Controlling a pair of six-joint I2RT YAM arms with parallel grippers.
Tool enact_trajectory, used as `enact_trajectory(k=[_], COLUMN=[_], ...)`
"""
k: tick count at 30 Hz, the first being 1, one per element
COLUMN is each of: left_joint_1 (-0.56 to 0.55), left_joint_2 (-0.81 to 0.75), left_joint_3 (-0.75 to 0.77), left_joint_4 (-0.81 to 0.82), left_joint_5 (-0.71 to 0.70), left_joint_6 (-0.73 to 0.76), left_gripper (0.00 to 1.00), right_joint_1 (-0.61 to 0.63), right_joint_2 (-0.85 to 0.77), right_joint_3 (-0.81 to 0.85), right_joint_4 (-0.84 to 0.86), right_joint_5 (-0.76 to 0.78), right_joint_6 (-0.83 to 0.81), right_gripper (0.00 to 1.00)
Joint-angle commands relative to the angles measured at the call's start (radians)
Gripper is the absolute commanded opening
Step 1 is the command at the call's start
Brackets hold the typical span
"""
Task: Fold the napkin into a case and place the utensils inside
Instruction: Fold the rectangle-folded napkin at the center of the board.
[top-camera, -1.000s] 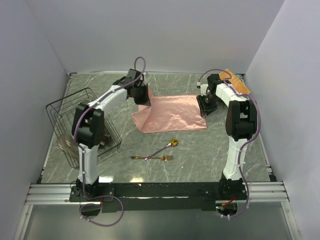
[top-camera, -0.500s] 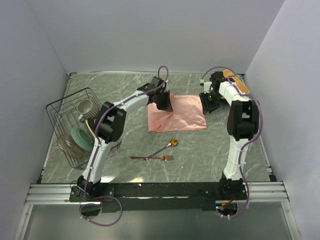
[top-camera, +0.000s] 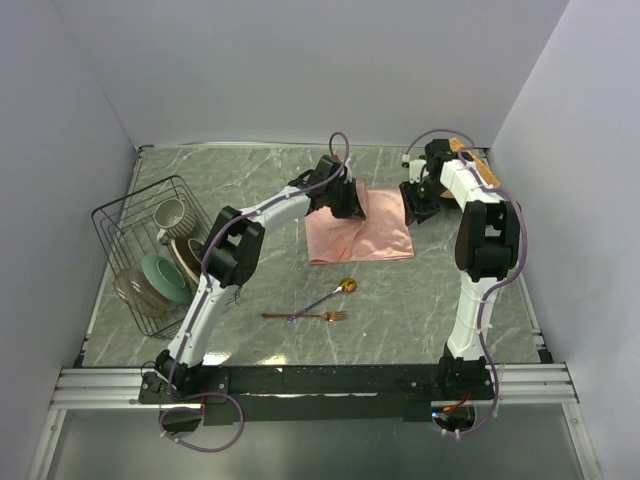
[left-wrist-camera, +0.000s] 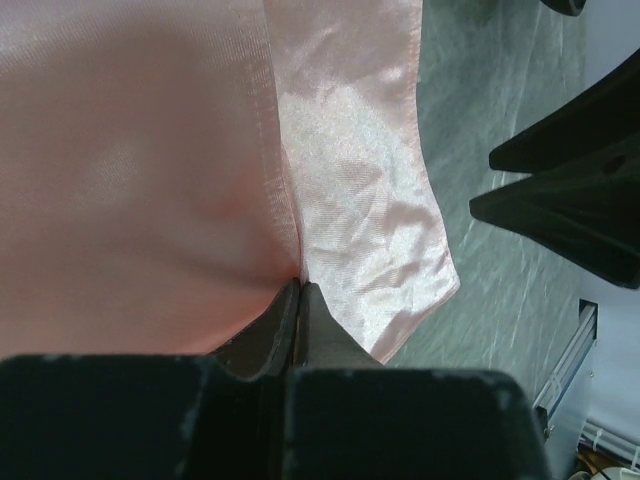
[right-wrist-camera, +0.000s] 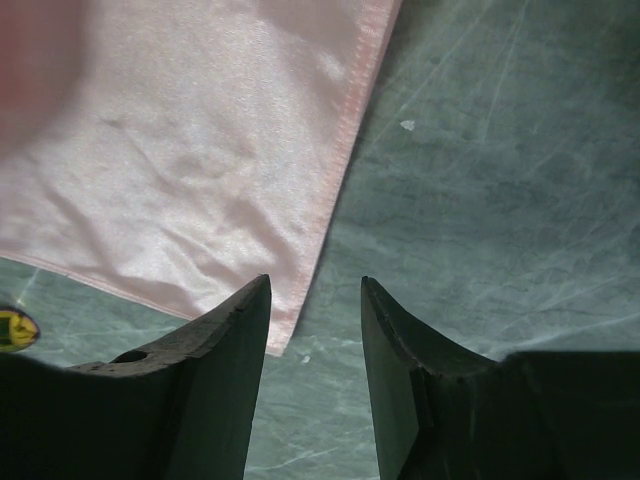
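Near the middle of the napkin (top-camera: 372, 235), the left hand (top-camera: 348, 203) is clamped on the salmon-pink cloth. In its wrist view the two fingers (left-wrist-camera: 265, 335) press together with a fold nipped between their tips. A broad pink layer spreads to one side, and a paler, wrinkled flap with a free corner spreads to the other. Just off the napkin's right edge the right hand (top-camera: 414, 210) stands with its fingers apart. Its wrist view shows the hemmed edge and one corner of the cloth lying just ahead of one finger (right-wrist-camera: 215, 350), while the gap between the fingers opens on the bare bench (top-camera: 430, 290).

The left arm stretches from its base at the near left in a long diagonal to the napkin, its wrist turned down onto the cloth. The right arm rises from its near-right base, bends at the elbow and comes down at the napkin's right side.

Well apart to the left of the napkin, a black wire rack (top-camera: 120, 225) holds a mug (top-camera: 172, 214), a teal dish (top-camera: 160, 277) and a glass bowl (top-camera: 130, 290). On the napkin's near side lie the gold fork (top-camera: 310, 316) and the spoon (top-camera: 335, 293). The spoon's handle end lies across the fork, and its bowl sits just short of the napkin's near edge. Right of the napkin, beyond the right arm, an orange-tan woven mat (top-camera: 480, 168) lies by the wall.
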Motion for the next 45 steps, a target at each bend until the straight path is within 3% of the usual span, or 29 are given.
enact_trajectory(k=[1,3,4,5,6,9,18,23,36,45], left_joint_1=[-0.008,-0.007,-0.005,-0.002,0.013,0.067,0.223,0.277,0.303,0.398], left_joint_2=[0.034,0.042,0.036,0.027,0.014,-0.109,-0.401,-0.498,-0.564,-0.567], left_joint_3=[0.063,0.069,0.066,0.063,0.058,0.002,-0.202,-0.341,-0.454,-0.479], left_joint_4=[0.099,0.106,0.106,0.106,0.104,0.104,-0.017,-0.042,-0.083,-0.101], left_joint_5=[0.033,0.040,0.045,0.063,0.074,0.088,0.042,0.020,0.040,0.043], left_joint_6=[-0.052,-0.048,-0.043,-0.042,-0.042,-0.034,0.104,0.181,0.248,0.216], left_gripper=[0.01,0.05,0.13,0.24,0.44,0.69,0.74,0.74,0.69,0.65], right_joint_1=[-0.006,-0.006,-0.006,-0.006,-0.006,-0.006,-0.006,0.014,0.171,0.312], right_joint_2=[-0.057,-0.059,-0.056,-0.051,-0.042,-0.030,0.052,0.062,0.029,0.101], right_joint_3=[0.034,0.043,0.051,0.063,0.071,0.077,0.059,0.043,0.082,0.195], right_joint_4=[-0.002,0.003,0.001,-0.002,-0.002,0.023,0.188,0.241,0.268,0.230], right_joint_5=[-0.071,-0.091,-0.119,-0.134,-0.151,-0.223,-0.332,-0.334,-0.208,-0.099], right_joint_6=[0.039,0.060,0.068,0.077,0.098,0.164,0.462,0.504,0.465,0.444], right_gripper=[0.49,0.50,0.50,0.50,0.50,0.50,0.54,0.56,0.54,0.52])
